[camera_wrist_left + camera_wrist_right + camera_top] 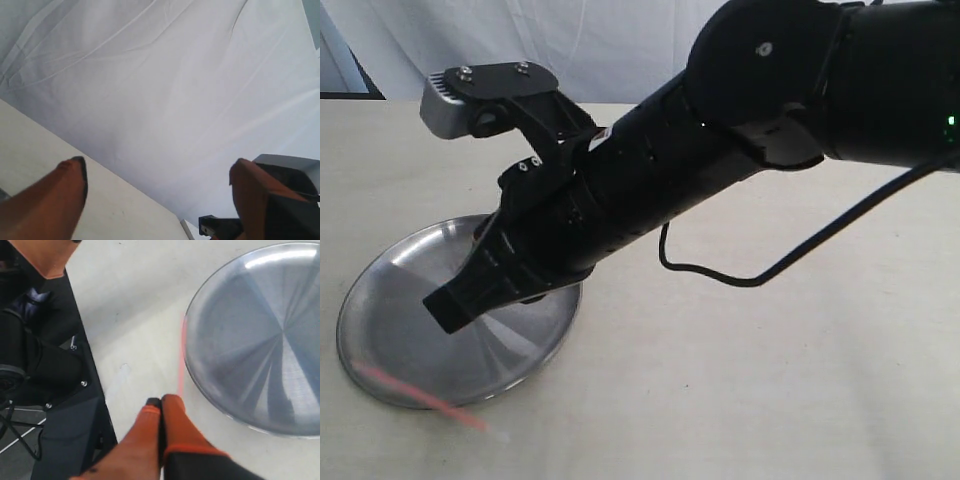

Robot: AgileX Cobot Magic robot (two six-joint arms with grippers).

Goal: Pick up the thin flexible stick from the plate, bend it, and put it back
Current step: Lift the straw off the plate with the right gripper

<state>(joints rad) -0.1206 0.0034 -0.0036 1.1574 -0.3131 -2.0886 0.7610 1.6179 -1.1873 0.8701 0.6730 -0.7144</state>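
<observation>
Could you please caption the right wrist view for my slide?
Shut right claw beside the thin red stick lying by the plate.

- Stick (420, 392): red-orange along most of its length, fading to a pale whitish tip; reads as pinkish where blurred.
- Plate (380, 300): shiny grey steel, with light and dark streaks fanning out from the centre and a bright white glare on the rim.
- Desk (770, 380): plain cream-beige, no pattern.
- My left fingers (47, 207): orange, dark edge at the tip.
- My right fingers (177, 420): orange, black seam between them.
- Arm (650, 180): glossy black, with one small green light (950, 122).
- Cable (770, 270): black.
- Wrist camera housing (450, 105): silver-grey.
- Backdrop cloth (175, 90): white, faintly creased.
</observation>
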